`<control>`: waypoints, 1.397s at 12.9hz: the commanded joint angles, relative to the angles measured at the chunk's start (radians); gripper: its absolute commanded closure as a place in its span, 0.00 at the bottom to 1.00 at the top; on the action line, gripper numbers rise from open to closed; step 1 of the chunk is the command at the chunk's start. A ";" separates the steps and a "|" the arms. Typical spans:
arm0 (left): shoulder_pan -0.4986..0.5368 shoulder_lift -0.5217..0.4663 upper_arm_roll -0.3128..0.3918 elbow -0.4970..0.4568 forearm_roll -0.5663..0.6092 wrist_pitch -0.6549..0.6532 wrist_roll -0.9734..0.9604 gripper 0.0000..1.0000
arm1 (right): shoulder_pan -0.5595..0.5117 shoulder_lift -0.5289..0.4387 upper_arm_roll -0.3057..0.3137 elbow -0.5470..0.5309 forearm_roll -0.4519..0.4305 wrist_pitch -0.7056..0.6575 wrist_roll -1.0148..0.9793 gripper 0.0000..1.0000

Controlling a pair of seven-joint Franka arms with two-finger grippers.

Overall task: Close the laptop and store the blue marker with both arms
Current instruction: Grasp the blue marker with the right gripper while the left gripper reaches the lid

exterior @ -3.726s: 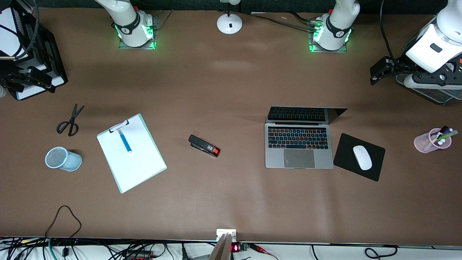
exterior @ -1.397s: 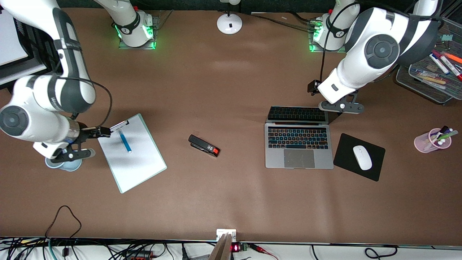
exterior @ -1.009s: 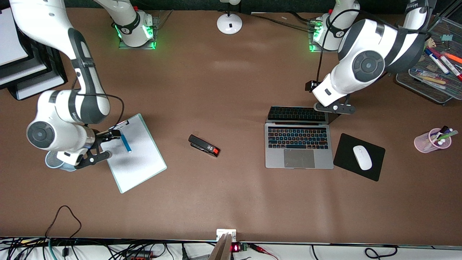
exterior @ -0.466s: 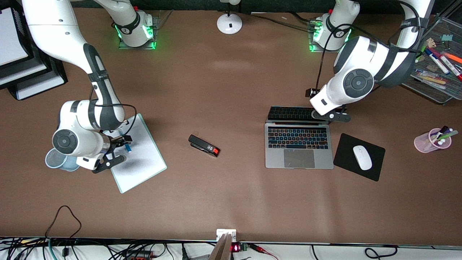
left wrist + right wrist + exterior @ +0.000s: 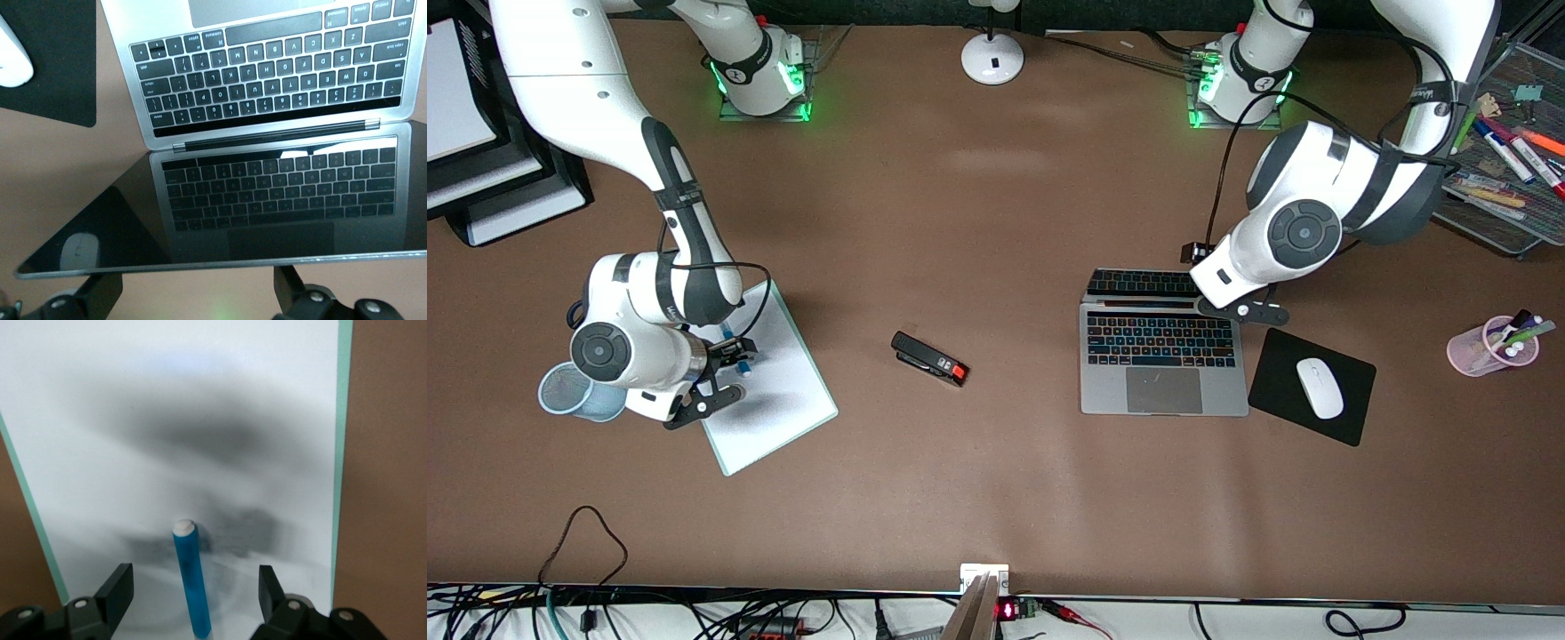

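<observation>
The silver-grey laptop [image 5: 1163, 391] lies open nearer the left arm's end, its lid [image 5: 1138, 283] tilted up. In the left wrist view the keyboard [image 5: 267, 67] and dark screen [image 5: 267, 193] show. My left gripper [image 5: 1218, 284] [image 5: 193, 297] is open, its fingers [image 5: 288, 293] just past the lid's top edge, at its back. The blue marker [image 5: 743, 363] [image 5: 190, 580] lies on the white clipboard [image 5: 778, 400]. My right gripper [image 5: 731, 356] [image 5: 195, 590] is open, low over the clipboard, one finger on each side of the marker.
A black stapler [image 5: 929, 358] lies mid-table. A black mouse pad [image 5: 1280, 378] with a white mouse [image 5: 1319, 388] sits beside the laptop. A blue mesh cup [image 5: 560, 391] stands by the right arm. A pink pen cup [image 5: 1489, 347] and a mesh tray [image 5: 1494, 204] are at the left arm's end.
My right arm swung in over the clipboard and lowered its open gripper round the marker. My left gripper came up to the lid's back, and the lid has tipped a little toward the keyboard.
</observation>
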 commanded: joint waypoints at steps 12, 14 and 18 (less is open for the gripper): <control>-0.001 0.220 0.006 0.211 0.031 0.080 -0.008 0.00 | -0.005 0.047 0.003 0.017 0.031 0.058 -0.012 0.40; 0.001 0.255 0.012 0.246 0.029 0.081 -0.009 0.00 | -0.007 0.056 0.001 0.017 0.097 0.056 -0.020 0.40; 0.001 0.316 0.012 0.305 0.028 0.093 -0.009 0.00 | -0.003 0.058 0.001 0.017 0.087 0.056 -0.025 0.49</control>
